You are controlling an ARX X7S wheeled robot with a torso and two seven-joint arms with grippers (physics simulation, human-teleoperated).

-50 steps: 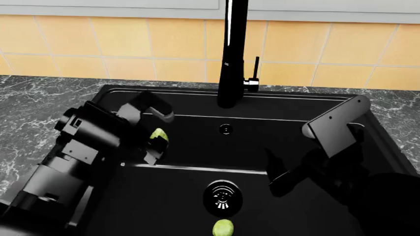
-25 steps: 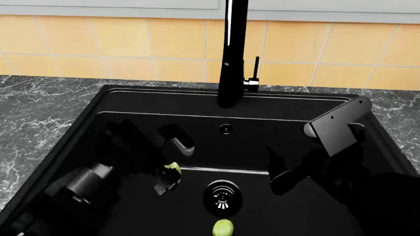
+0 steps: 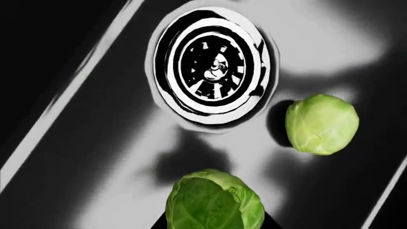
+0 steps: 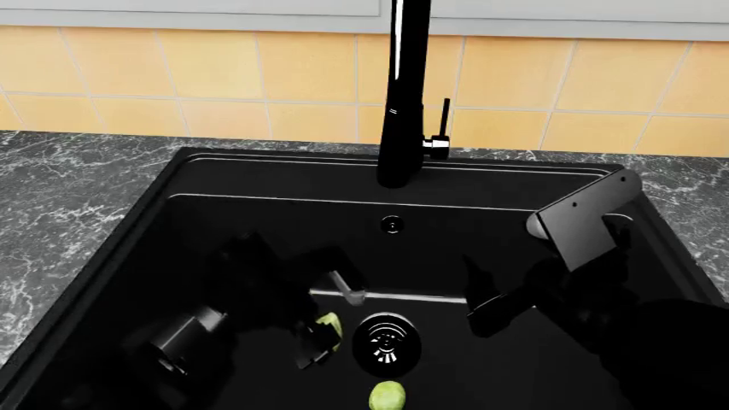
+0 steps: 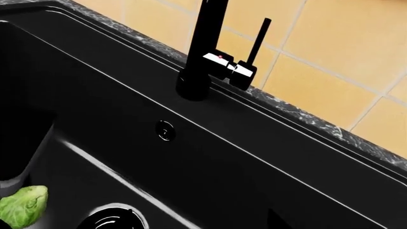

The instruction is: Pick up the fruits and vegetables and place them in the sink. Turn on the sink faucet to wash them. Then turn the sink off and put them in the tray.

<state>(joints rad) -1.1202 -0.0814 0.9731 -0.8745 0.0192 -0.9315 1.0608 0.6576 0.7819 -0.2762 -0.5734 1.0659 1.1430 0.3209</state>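
Two sprouts down in the sink (image 4: 205, 184): one (image 4: 329, 325) clamped in the left gripper (image 4: 323, 329) beside the drain (image 4: 387, 342), half hidden; other (image 4: 387, 397) loose at the near edge, cut off. Right gripper (image 4: 484, 295) dark, state unclear.

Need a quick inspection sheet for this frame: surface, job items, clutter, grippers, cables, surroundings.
Surface: black sink set in a grey marbled counter; basin looks dry, no water running.
Job's things: one sprout lies loose on the sink floor by the drain; second sprout sits between the left gripper's fingers, low beside the drain. Faucet upright behind the basin, lever pointing up. Tray: nothing seen.
Clutter: nothing seen.
Grippers: left gripper down in the basin, shut on the second sprout; right gripper over the right side of the basin, apparently holding nothing, jaw state unclear.
Cables: nothing seen.
Surroundings: yellow tiled wall behind the counter.
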